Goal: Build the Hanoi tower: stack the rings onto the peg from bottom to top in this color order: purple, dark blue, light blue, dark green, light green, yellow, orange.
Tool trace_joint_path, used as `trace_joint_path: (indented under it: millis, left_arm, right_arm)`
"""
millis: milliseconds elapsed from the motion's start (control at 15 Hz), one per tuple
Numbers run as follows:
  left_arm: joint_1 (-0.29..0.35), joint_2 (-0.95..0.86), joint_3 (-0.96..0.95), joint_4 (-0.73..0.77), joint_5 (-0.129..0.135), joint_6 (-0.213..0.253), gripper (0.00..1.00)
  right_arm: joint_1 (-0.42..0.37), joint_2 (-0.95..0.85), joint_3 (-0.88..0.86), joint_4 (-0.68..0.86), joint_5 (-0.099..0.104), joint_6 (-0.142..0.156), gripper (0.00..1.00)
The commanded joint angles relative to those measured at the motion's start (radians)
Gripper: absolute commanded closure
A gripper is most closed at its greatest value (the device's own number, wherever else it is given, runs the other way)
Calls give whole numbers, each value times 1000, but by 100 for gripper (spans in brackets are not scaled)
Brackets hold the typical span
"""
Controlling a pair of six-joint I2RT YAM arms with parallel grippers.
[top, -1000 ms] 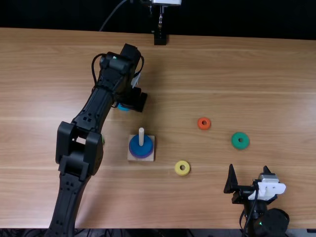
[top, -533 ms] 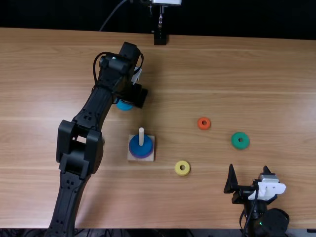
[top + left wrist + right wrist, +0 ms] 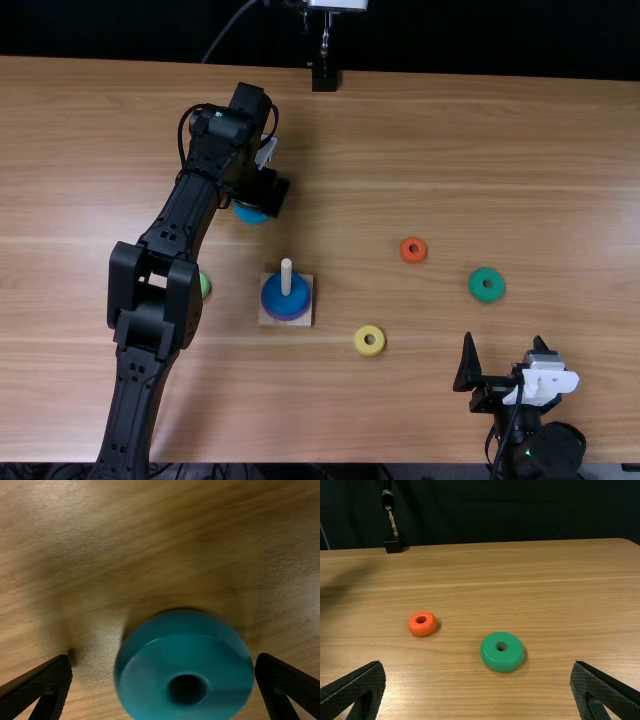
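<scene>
Far side, left of the peg [image 3: 286, 272], left gripper [image 3: 164, 657] is spread over the light blue ring [image 3: 142, 680], nothing clamped. Ring's off-center, so closing could shove it. Right gripper [image 3: 477, 662], near right: spread, empty.

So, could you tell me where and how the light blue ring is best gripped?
Probably by opposite sides of its outer wall, from above: the light blue ring lies flat, hole up, between the open fingers of the left gripper, and that grip should leave the hole free for the peg.
</scene>
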Motion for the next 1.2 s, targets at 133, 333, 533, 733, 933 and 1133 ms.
trace_joint_path:
  millis: [133,333,533,733,933,1133]
  left_arm:
    - [9,12,17,2,9,14,39]
    - [9,12,17,2,9,14,73]
    - [7,-2,14,0,7,12,100]
    - [7,-86,3,-15,0,9,100]
    - [9,-227,-127,8,-2,-2,100]
    - [12,-370,-305,151,-4,-6,100]
  right_arm:
    - [-11,-13,-70,-68,0,-3,0]
    - [-11,-13,-70,-70,0,-3,0]
    - [-11,-13,-70,-70,0,-3,0]
    - [-11,-13,-70,-70,0,-3,0]
    - [-11,-13,-70,-68,0,-3,0]
    - [-11,-13,-70,-68,0,-3,0]
